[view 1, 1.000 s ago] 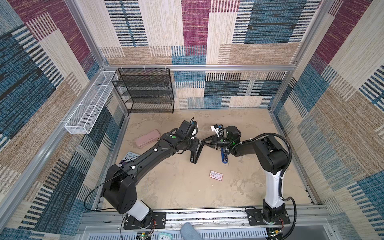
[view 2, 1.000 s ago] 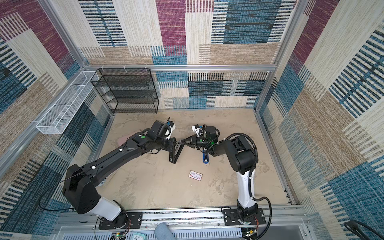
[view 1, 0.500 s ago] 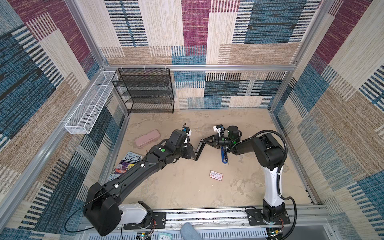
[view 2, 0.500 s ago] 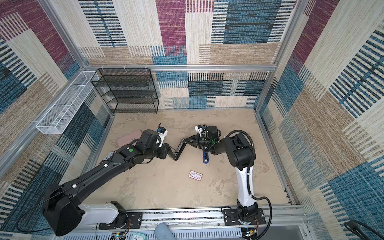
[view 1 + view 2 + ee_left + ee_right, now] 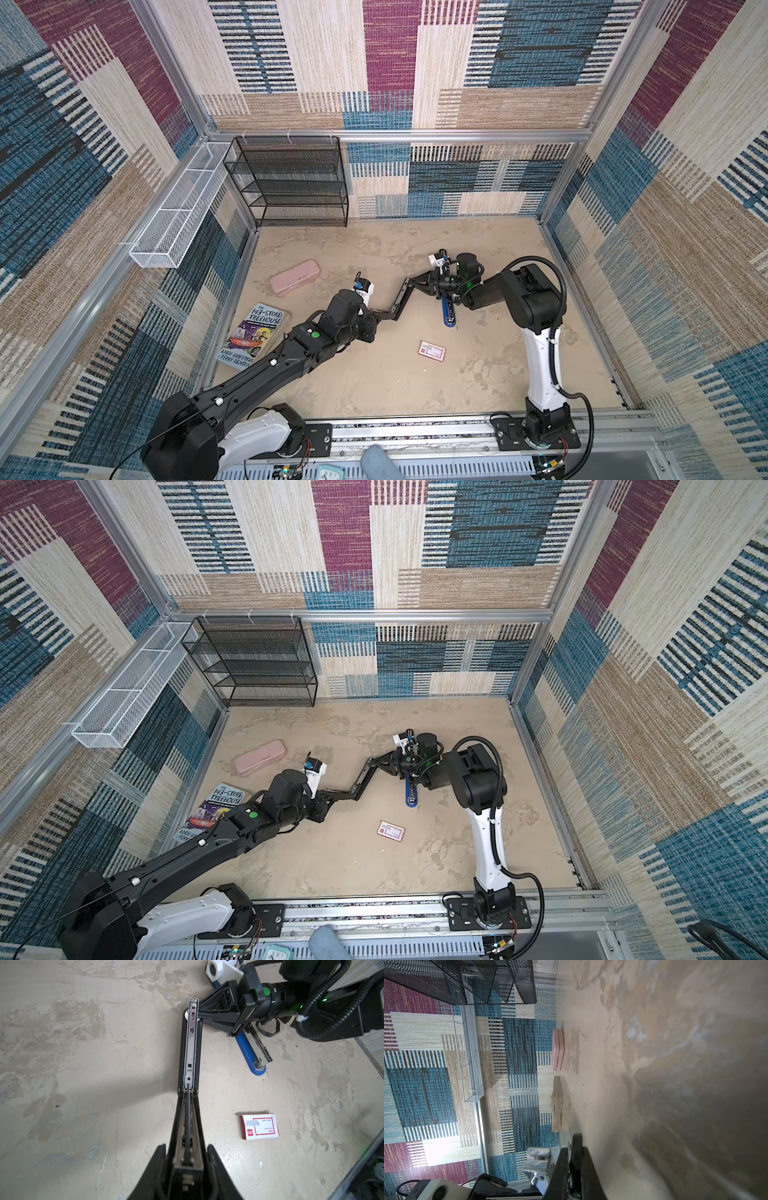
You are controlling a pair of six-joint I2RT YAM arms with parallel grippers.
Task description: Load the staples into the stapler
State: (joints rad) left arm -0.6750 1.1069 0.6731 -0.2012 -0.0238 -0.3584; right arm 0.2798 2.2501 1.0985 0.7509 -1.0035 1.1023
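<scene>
A: The room?
B: Patterned woven walls [image 5: 519, 54] are set around a mottled beige desk [image 5: 374, 386]; a black mesh rack [image 5: 291, 183] is stood at the back.
A: The staples?
B: The staple box [image 5: 259, 1126] is laid shut on the desk, apart from both tools; the unfolded black stapler [image 5: 191, 1043] is gripped at opposite ends by left tool [image 5: 186, 1147] and right tool [image 5: 199, 1009].

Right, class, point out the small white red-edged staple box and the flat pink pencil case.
staple box [image 5: 259, 1126]: left wrist view, middle of its lid.
pink pencil case [image 5: 295, 277]: a top view, lid centre.
</scene>
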